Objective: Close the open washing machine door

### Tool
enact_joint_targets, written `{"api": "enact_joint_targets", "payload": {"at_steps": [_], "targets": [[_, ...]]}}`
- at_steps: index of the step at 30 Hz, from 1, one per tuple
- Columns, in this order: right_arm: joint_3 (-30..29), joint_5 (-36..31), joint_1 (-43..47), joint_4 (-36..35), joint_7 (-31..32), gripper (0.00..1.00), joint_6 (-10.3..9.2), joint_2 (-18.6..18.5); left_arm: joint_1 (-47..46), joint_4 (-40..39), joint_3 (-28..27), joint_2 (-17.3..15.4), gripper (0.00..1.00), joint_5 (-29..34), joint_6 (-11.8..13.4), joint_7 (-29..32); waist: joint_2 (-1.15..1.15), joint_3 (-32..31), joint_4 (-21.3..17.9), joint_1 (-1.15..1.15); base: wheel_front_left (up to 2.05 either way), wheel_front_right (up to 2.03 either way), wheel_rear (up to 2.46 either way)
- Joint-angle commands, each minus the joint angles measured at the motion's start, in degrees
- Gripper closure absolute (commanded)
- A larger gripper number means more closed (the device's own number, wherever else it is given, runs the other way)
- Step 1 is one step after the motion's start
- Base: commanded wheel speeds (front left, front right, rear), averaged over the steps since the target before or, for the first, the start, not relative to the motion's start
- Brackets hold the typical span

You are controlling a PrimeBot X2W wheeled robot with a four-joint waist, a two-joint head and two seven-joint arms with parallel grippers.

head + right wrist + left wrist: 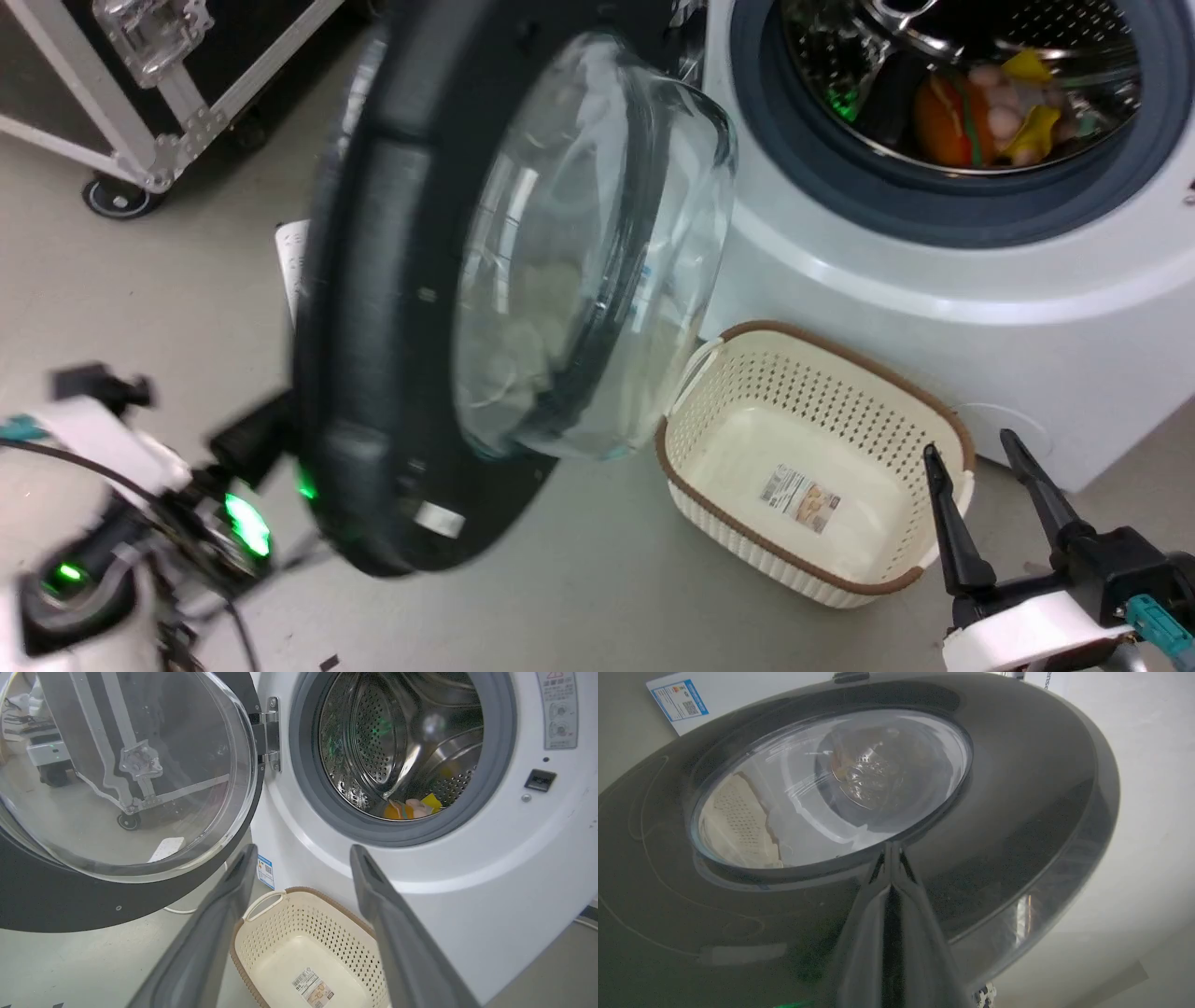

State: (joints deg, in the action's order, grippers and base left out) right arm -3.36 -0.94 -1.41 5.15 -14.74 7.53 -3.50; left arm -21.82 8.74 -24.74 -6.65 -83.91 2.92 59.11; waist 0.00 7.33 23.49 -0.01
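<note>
- The left gripper [891,851] has its jaws closed together with nothing between them. In the left wrist view the tips meet their own reflection on the glossy black outer face of the washing machine door [1017,788], just under the rim of its glass window.
- The right gripper [971,448] has its jaws spread open and holds nothing. It hovers above the near end of the basket [747,392], apart from the door.
- The washing machine door stands swung open, well off the front of the washing machine [934,308]. Its clear glass bowl bulges toward the machine. It hangs on a metal hinge [268,732] beside the drum opening [934,201].
- The basket is cream and perforated with a brown rim, and a label lies on its bottom. It sits on the floor [607,579] right in front of the machine, below the drum opening and next to the door's lower edge.
- Inside the steel drum, within the grey rubber ring, lie a few orange and yellow items [952,117].
- A black wheeled case with metal edging [168,93] stands on the floor beyond the door.
</note>
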Motion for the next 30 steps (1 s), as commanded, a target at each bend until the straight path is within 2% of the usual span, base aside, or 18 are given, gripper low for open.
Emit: {"api": "enact_joint_targets", "payload": {"at_steps": [1,6,10,15,23,30], "targets": [[-0.6,0.3,-0.4,0.1,-0.3,0.0,-0.04,0.4,2.8,-2.2,1.7,1.7,1.0,-0.1,0.1,0.3,0.0,-1.3,-1.1,0.01,0.0,0.0,0.0],[-1.4,0.0,-0.2,0.2,-0.3,0.0,-0.04,0.5,9.0,-7.4,8.7,3.7,1.0,-3.3,0.2,-1.6,0.0,-2.4,-4.1,0.01,0.0,0.0,0.0],[-1.5,0.0,-0.5,0.2,-0.3,0.0,-0.04,0.6,13.3,-9.7,18.6,3.7,1.0,-10.1,-0.8,-8.7,0.0,-2.1,-8.0,0.01,0.0,0.0,0.0],[-1.6,-0.3,-1.3,0.0,-0.3,0.0,-0.04,0.6,15.0,-10.2,29.8,3.8,1.0,-14.5,-3.2,-17.9,0.0,-0.3,-14.5,0.01,0.0,0.0,0.0],[-1.8,-0.1,-2.9,-0.4,-0.3,0.0,-0.04,0.6,9.0,-4.8,40.6,3.8,1.0,-18.9,-6.9,-31.8,0.0,4.7,-26.9,0.01,0.0,0.0,0.0],[-1.5,1.6,-3.7,-0.3,-0.3,0.0,-0.04,0.6,-1.5,2.9,45.4,3.8,1.0,-21.1,-8.8,-43.9,0.0,9.2,-36.9,0.01,0.0,0.0,0.0]]}}
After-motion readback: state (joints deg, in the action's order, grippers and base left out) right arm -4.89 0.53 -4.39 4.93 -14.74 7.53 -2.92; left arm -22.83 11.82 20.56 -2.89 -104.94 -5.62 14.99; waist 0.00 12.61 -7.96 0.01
